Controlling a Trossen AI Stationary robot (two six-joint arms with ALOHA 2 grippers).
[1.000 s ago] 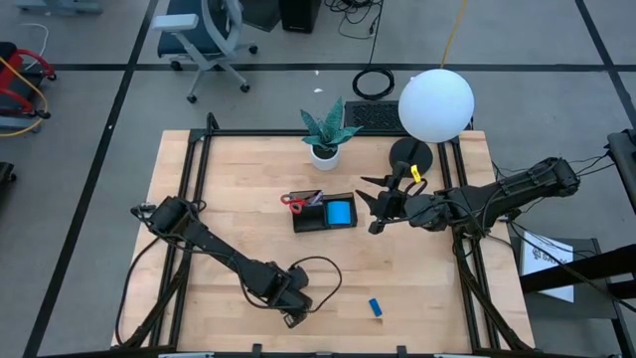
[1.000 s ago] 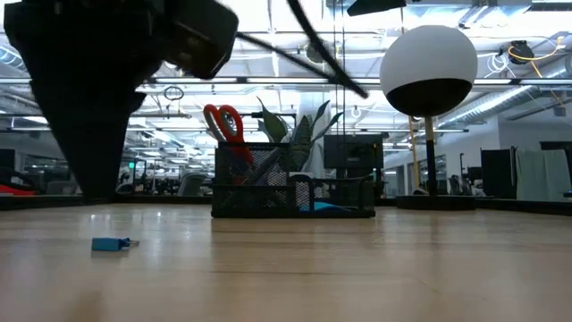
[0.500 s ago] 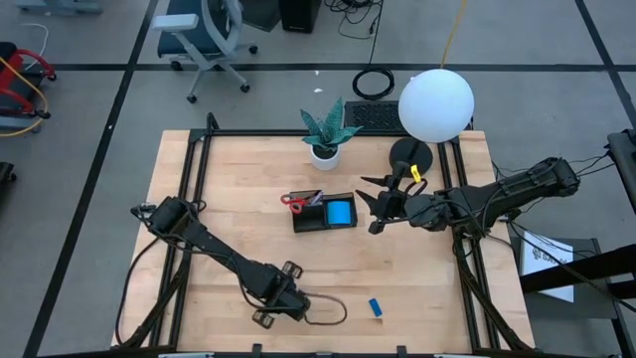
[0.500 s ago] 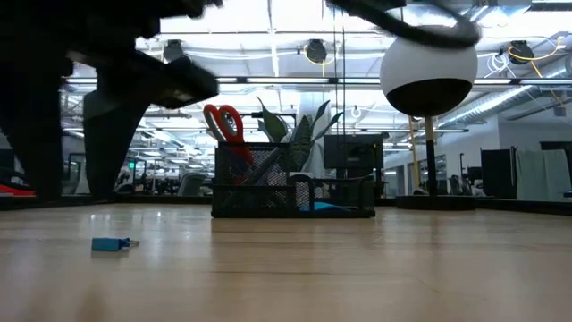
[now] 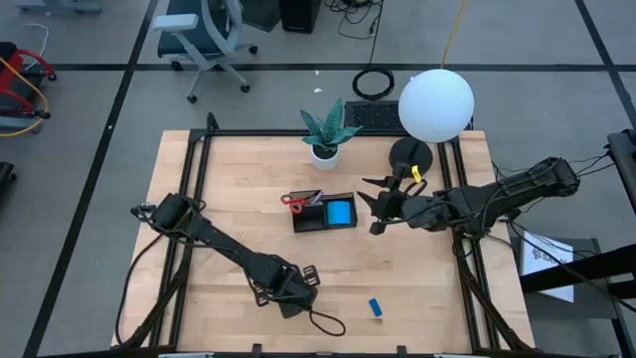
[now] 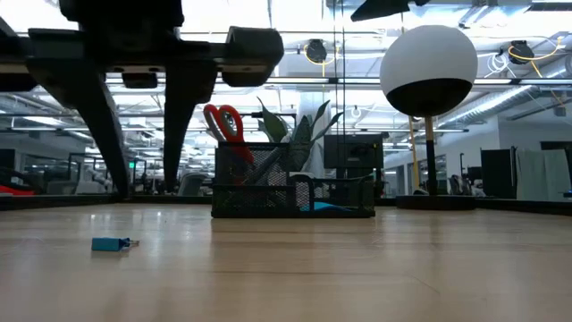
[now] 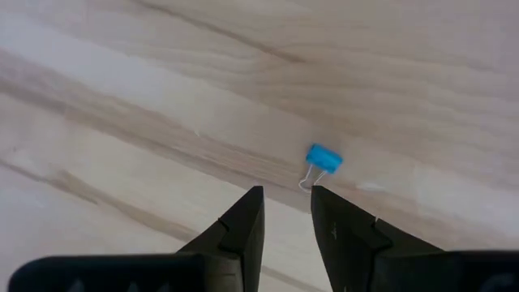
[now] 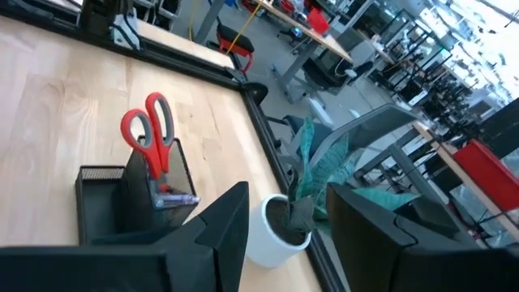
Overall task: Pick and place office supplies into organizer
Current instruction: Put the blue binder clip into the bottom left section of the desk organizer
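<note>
A small blue clip (image 7: 324, 158) with wire handles lies on the bare wood near the table's front edge (image 5: 375, 307). My left gripper (image 7: 286, 193) points down just left of it, open and holding nothing; the clip lies just beyond its fingertips, outside the gap. The low view shows the left gripper (image 6: 145, 190) above the clip (image 6: 112, 243). The black mesh organizer (image 5: 324, 213) stands mid-table with red-handled scissors (image 8: 150, 130) upright in one compartment and a blue note pad (image 5: 340, 211) in another. My right gripper (image 5: 370, 206) hovers open, high up to the organizer's right.
A potted green plant (image 5: 325, 134) stands behind the organizer. A lamp with a white globe (image 5: 436, 104) and a round black base (image 5: 409, 154) is at the far right. My left arm's cable loops on the wood (image 5: 323, 323) near the front edge.
My left gripper has rolled about a quarter turn around its downward-pointing axis and edged a little sideways. In the low view both its fingers now show side by side. The cable loop has swung round toward the table's front edge. The clip has not moved.
</note>
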